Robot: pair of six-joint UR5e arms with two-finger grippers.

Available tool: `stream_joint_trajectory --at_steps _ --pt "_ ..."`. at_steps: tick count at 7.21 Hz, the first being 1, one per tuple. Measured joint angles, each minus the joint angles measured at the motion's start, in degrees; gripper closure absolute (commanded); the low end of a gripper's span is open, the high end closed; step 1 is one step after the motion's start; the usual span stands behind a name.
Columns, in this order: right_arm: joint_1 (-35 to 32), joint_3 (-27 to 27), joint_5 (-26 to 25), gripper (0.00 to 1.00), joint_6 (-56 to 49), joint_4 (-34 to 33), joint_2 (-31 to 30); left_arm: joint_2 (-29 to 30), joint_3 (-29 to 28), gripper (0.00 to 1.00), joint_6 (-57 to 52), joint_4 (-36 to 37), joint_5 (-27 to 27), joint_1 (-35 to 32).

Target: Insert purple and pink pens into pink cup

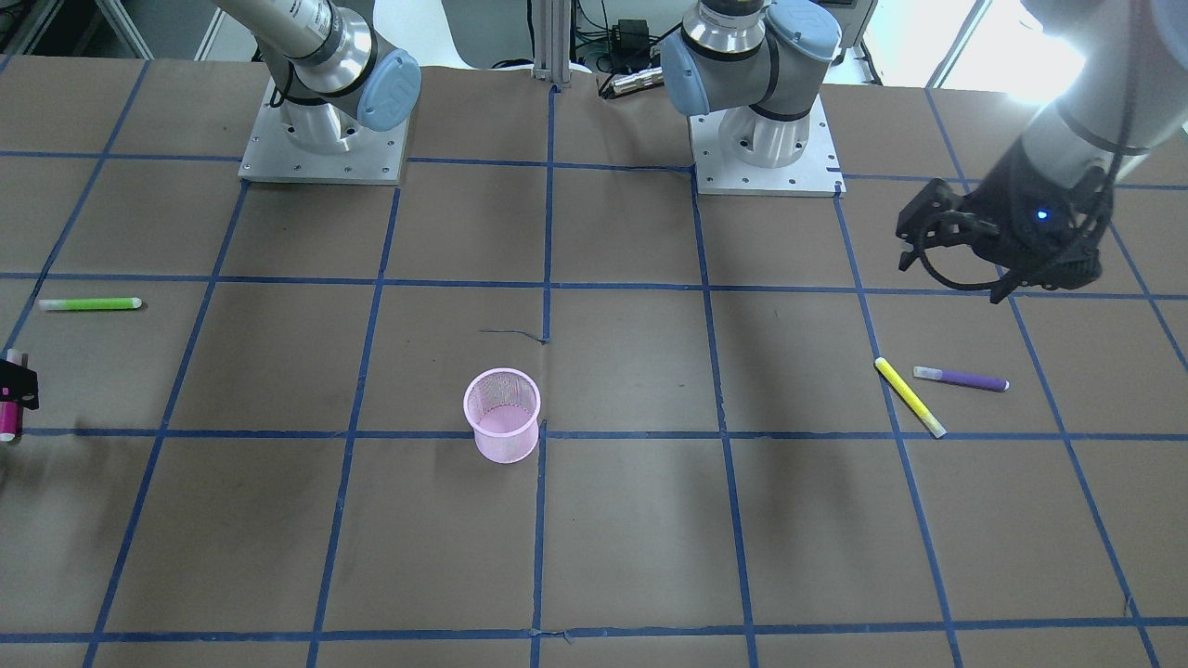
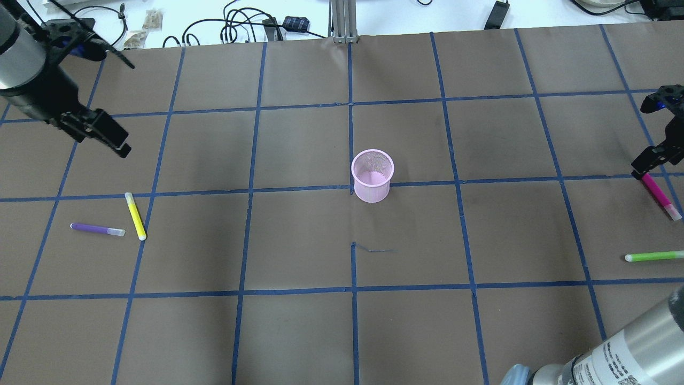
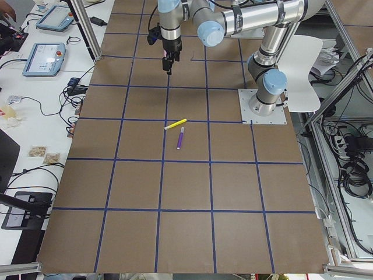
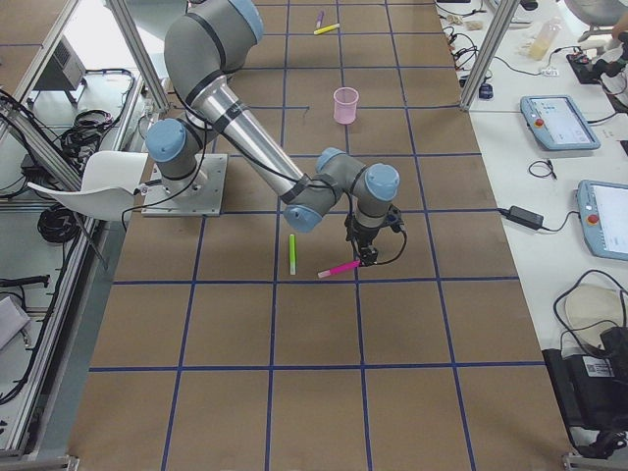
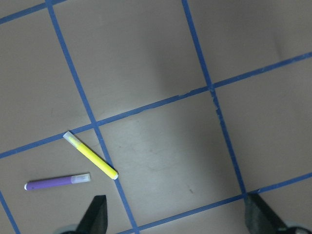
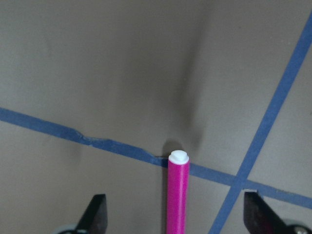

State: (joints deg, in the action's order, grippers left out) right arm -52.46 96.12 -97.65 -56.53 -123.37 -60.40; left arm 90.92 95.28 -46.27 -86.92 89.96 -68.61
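Note:
The pink mesh cup (image 2: 372,175) stands upright at the table's middle. The pink pen (image 2: 658,195) lies at the far right edge. My right gripper (image 2: 644,166) is low over its end. In the right wrist view the fingers (image 6: 97,214) stand wide apart with the pen (image 6: 178,195) between them, untouched. The purple pen (image 2: 96,229) lies at the left beside a yellow pen (image 2: 135,215). My left gripper (image 2: 101,136) hovers open above and beyond them, empty. Both pens show in the left wrist view (image 5: 57,182).
A green pen (image 2: 654,256) lies near the right edge, on the robot's side of the pink pen. Blue tape lines grid the brown table. Cables and small items lie beyond the table's far edge (image 2: 256,27).

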Motion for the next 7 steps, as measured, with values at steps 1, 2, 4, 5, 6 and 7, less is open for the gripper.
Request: stream_joint_trajectory --at_steps 1,2,4,5,6,7 --pt "0.29 -0.41 -0.07 0.2 -0.39 0.24 0.78 0.92 2.01 0.0 -9.08 0.41 -0.41 5.93" --pt "0.38 -0.67 -0.2 0.22 -0.63 0.25 1.36 1.82 5.12 0.0 -18.24 2.68 -1.54 11.28" --pt "0.42 -0.87 -0.14 0.38 -0.66 -0.01 2.33 4.62 12.19 0.0 -37.88 12.29 -5.26 18.81" --pt "0.43 -0.95 -0.12 0.58 -0.47 -0.22 2.67 6.64 14.09 0.0 -47.91 15.13 -7.24 21.49" --pt "0.43 -0.97 -0.12 0.69 -0.25 -0.29 2.71 8.87 14.84 0.0 -58.07 16.3 -8.99 23.76" --pt "0.43 -0.96 -0.1 0.72 -0.01 -0.3 2.74 10.94 14.9 0.0 -67.07 16.82 -9.94 25.35"
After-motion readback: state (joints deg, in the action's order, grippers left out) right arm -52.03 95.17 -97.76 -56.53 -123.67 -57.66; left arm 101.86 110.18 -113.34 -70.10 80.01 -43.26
